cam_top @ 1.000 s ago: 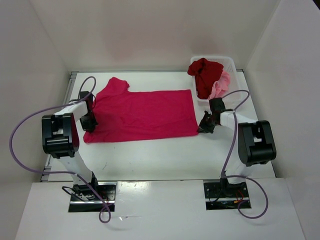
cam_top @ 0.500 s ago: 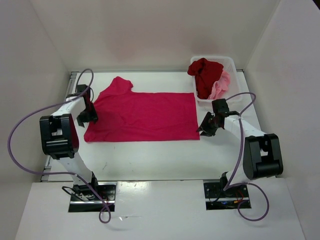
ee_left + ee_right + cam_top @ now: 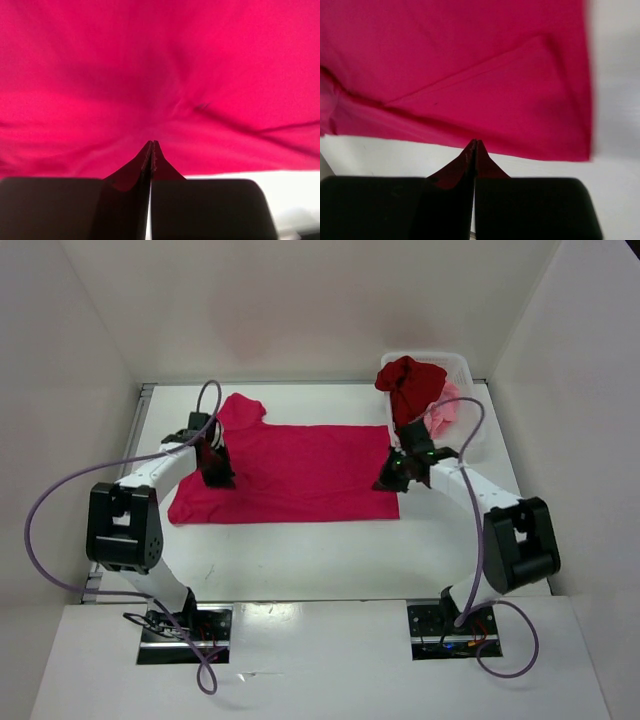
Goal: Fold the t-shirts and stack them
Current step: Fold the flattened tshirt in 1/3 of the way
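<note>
The crimson-pink t-shirt (image 3: pixel 300 470) lies spread flat across the table, one sleeve pointing to the far left. My left gripper (image 3: pixel 220 480) is above its left part, shut; in the left wrist view the tips (image 3: pixel 151 142) hover over the cloth (image 3: pixel 160 75), holding nothing. My right gripper (image 3: pixel 384 483) sits at the shirt's right edge, shut, and its tips (image 3: pixel 475 141) meet in the air above the cloth (image 3: pixel 470 75). The dark red t-shirt (image 3: pixel 410 385) and the light pink t-shirt (image 3: pixel 445 410) are bunched in the basket.
A white mesh basket (image 3: pixel 462 365) stands at the back right corner, close behind my right arm. White walls enclose the table on three sides. Purple cables loop off both arms. Bare table shows between the shirt and the arm bases.
Both grippers moved inward from beside the shirt's side edges over the cloth. Each opened and then shut again. The shirt has stayed flat in place.
</note>
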